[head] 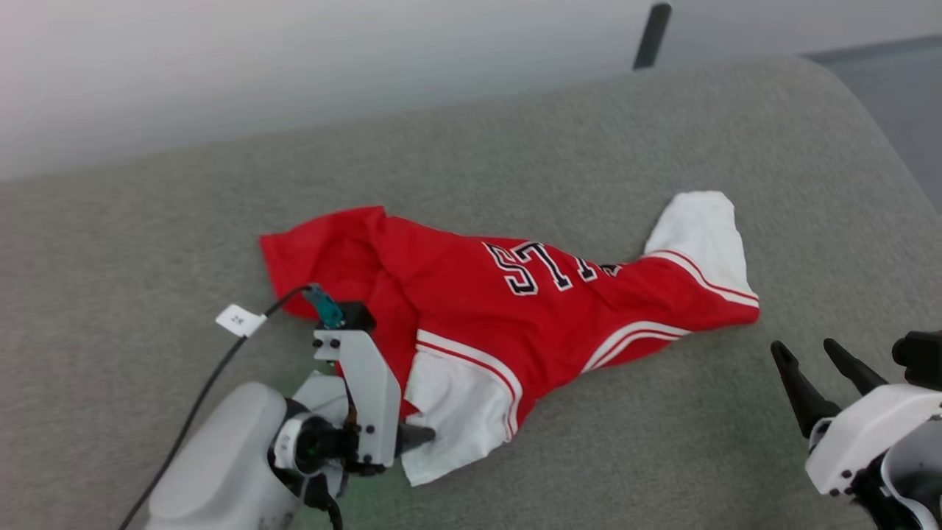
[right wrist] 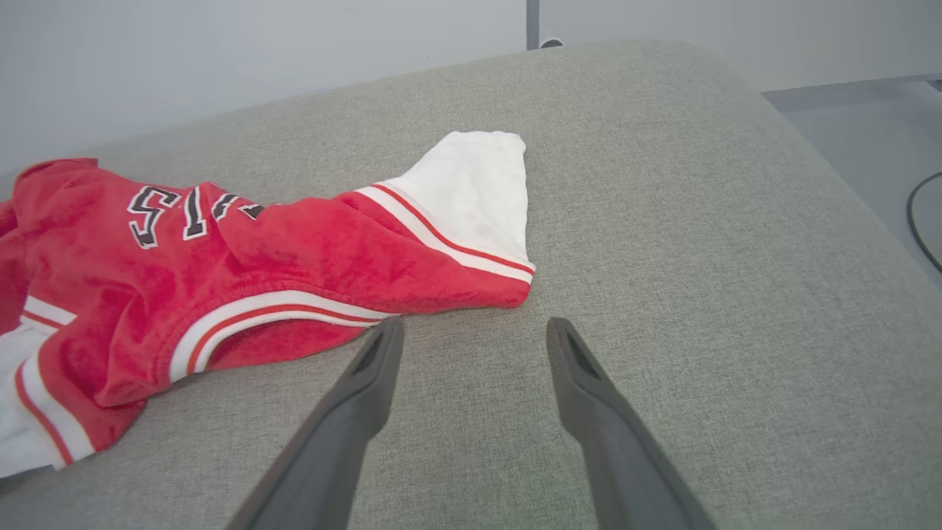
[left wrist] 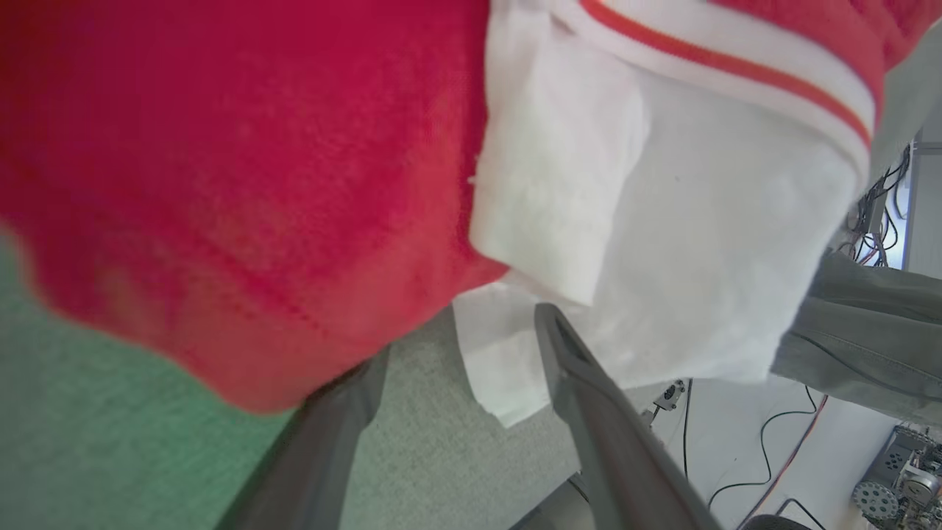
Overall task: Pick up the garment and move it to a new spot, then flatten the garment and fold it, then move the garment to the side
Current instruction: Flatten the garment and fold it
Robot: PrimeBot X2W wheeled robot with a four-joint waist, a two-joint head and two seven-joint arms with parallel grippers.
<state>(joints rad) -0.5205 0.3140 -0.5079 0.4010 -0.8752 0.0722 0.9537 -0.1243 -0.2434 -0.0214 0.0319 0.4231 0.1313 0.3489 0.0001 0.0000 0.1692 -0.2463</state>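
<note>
Left gripper spread at garment | right gripper spread | grey upholstered surface | pale wall behind

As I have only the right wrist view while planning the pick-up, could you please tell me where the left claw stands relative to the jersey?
Observer: The left claw sits at the jersey's near white sleeve, pointing toward the robot's right.
Operator: Thank you; has it closed on cloth?
Observer: No. The left wrist view shows its fingers apart, red cloth over one tip, sleeve cloth behind the other.
Operator: Is anything beside that arm?
Observer: A black cable with a white tag runs from the left wrist across the grey cushion.
</note>
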